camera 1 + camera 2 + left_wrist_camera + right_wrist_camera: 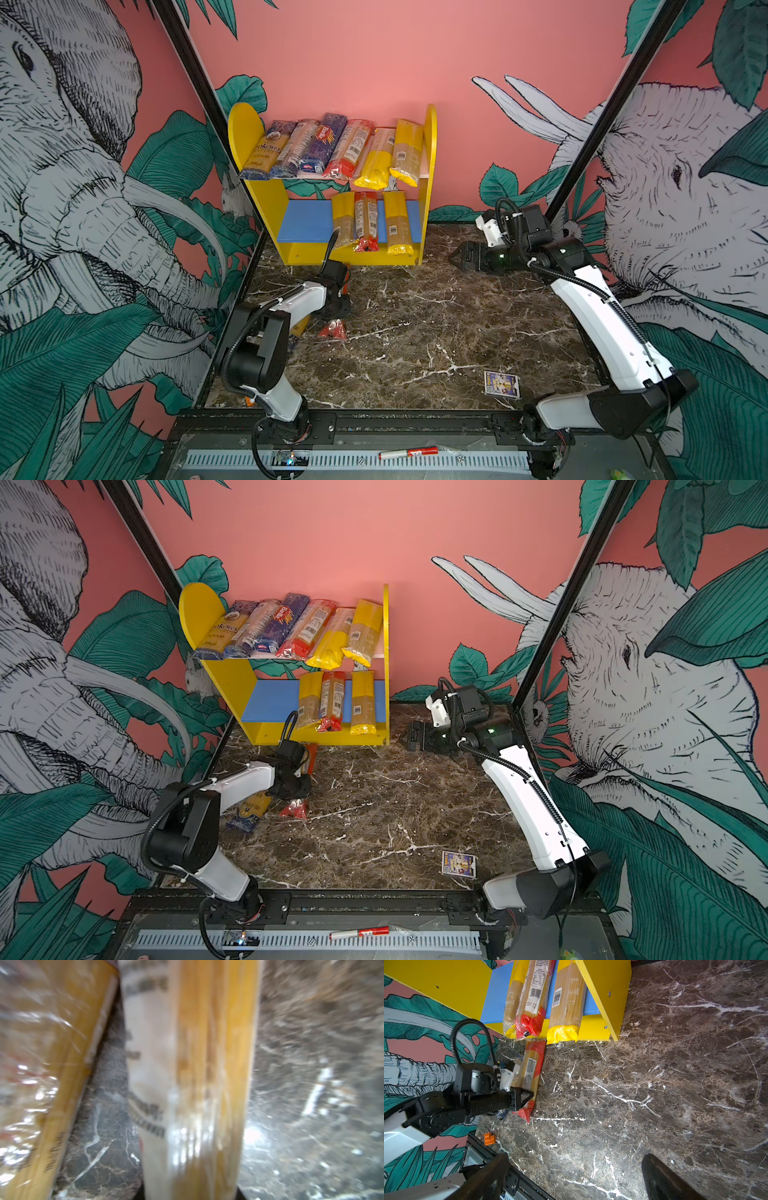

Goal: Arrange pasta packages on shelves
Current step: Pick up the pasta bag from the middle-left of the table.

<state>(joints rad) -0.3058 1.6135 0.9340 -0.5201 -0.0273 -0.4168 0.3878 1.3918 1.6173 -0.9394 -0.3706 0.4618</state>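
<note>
Marker (409,452) lies nearest, off the tabletop (436,332). Left fingers (526,1094) are clamped across a red-ended packet (532,1068) lying there, its long axis pointing far toward the shelf (428,199) just beyond. Right fingers (660,1178) stand apart, empty, right of the shelf. Blue board (307,220) has room on its left.
</note>
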